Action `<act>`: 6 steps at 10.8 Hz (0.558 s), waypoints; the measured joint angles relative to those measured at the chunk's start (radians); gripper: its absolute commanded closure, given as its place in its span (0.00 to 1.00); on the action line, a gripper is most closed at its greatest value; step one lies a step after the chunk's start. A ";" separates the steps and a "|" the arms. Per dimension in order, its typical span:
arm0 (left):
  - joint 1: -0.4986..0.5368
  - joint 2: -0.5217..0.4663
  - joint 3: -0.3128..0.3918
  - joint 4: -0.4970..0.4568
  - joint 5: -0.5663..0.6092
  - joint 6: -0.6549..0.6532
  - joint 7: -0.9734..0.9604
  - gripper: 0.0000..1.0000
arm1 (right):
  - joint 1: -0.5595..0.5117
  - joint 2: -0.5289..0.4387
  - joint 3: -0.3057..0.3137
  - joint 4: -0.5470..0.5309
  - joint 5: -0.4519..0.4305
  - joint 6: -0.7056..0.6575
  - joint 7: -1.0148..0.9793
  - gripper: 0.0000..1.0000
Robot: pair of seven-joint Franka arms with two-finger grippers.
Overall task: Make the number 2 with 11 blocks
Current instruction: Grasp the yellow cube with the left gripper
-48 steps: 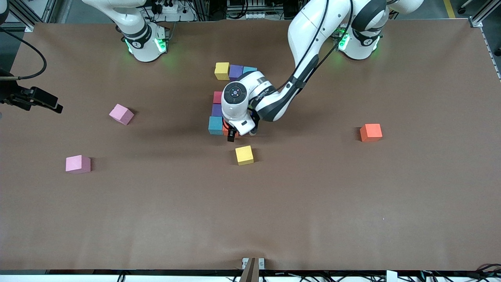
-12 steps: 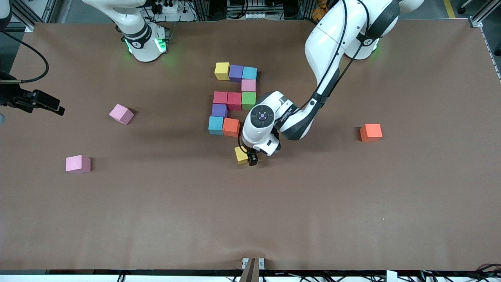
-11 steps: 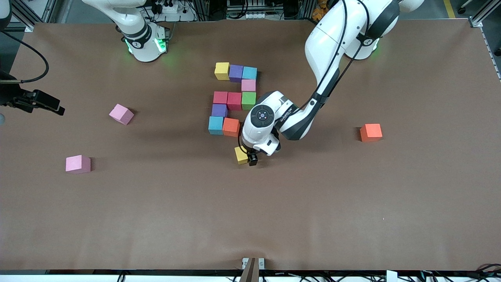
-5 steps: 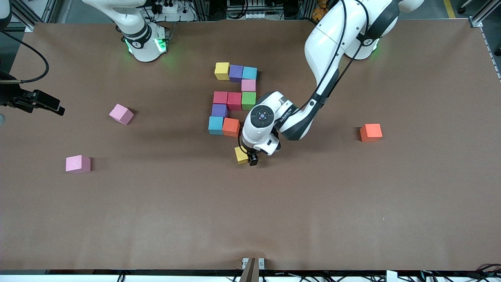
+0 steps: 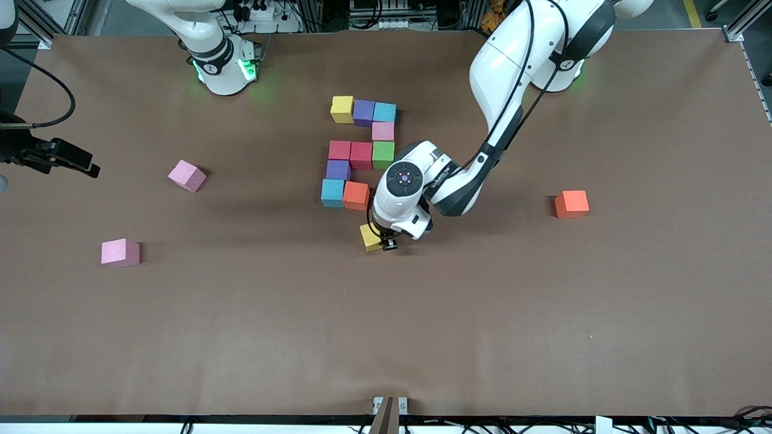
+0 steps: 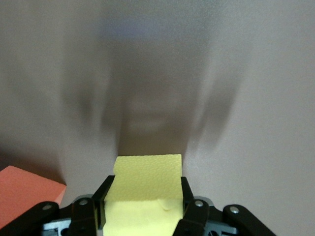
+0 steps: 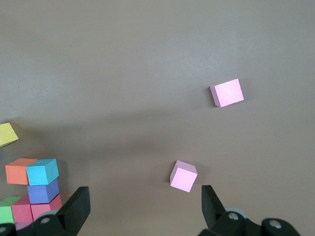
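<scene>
My left gripper is shut on a yellow block, low over the table just nearer the front camera than the unfinished number 2. In the left wrist view the yellow block fills the gap between the fingers. The number 2 is ten touching blocks, from a yellow one at its top row down to a light blue and an orange one. That orange block also shows in the left wrist view. My right gripper is open and empty, waiting high over the right arm's end of the table.
Two loose pink blocks lie toward the right arm's end; they also show in the right wrist view. A loose orange block lies toward the left arm's end.
The left gripper left the orange block in the digit, moved to the yellow block and shut on it. In the last half second the yellow block shifted slightly toward the digit.
</scene>
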 measured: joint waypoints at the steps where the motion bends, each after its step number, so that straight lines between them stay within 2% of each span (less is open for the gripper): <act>1: 0.000 0.000 0.000 0.001 0.000 0.000 0.009 1.00 | 0.000 0.000 0.000 0.000 0.000 0.000 0.000 0.00; 6: 0.007 -0.030 0.002 0.009 0.000 -0.036 0.120 1.00 | 0.000 0.000 0.000 0.000 0.000 0.000 0.000 0.00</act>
